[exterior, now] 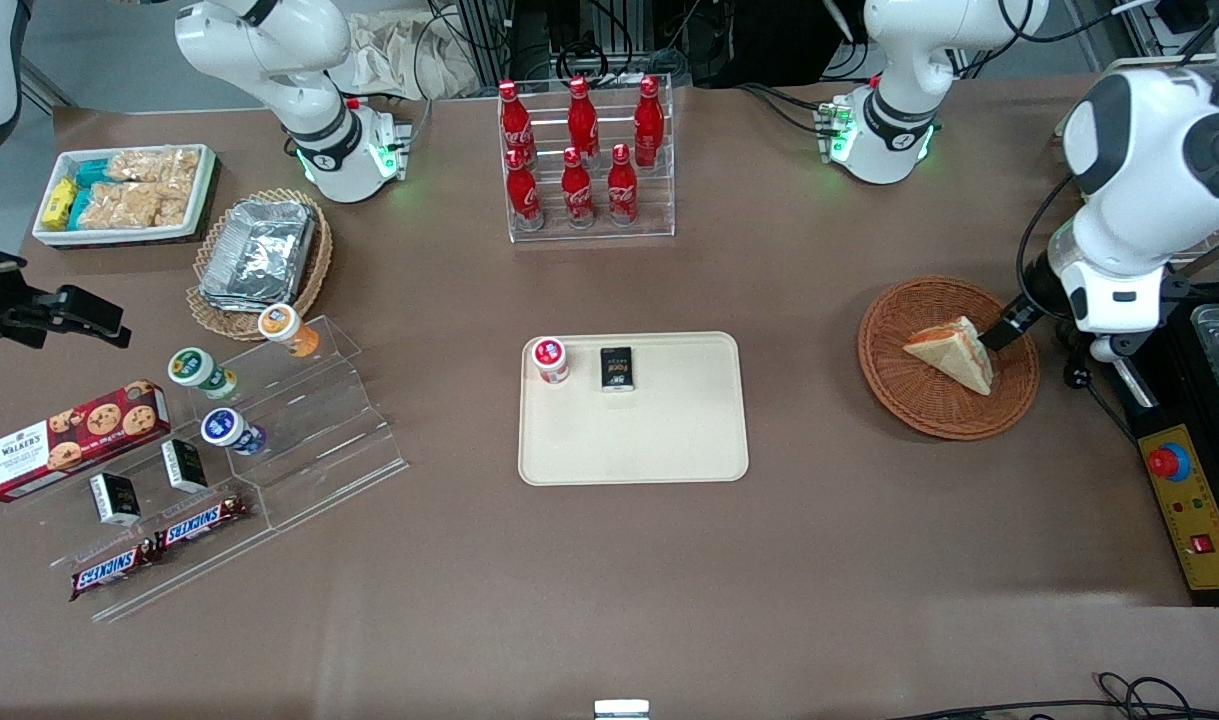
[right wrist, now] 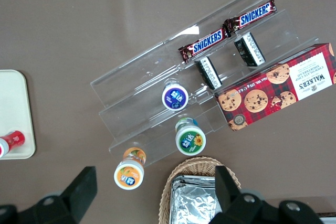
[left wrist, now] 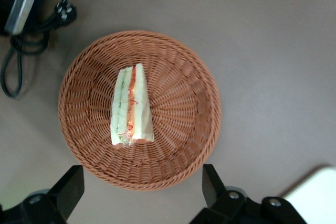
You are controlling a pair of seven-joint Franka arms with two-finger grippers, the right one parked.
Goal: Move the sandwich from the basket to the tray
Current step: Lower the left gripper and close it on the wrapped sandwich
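The left arm's gripper [left wrist: 140,190] hung wide open and empty above the unlabelled triangular white-bread sandwich [left wrist: 131,106] in the round reddish-brown wicker basket [left wrist: 181,135]; Walker's, Snickers legible.

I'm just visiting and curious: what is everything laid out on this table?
sandwich: one, white, in the basket
basket: one, reddish-brown, toward the working arm's end
tray: one, cream, mid-table
small cup, black packet: one each, on the tray
cola bottles: six, red, in a clear rack
snack bin: one, white, toward the parked arm's end
foil container: one, silver, in a lighter basket
cookie box: one, red
gripper: fingers open, above the basket
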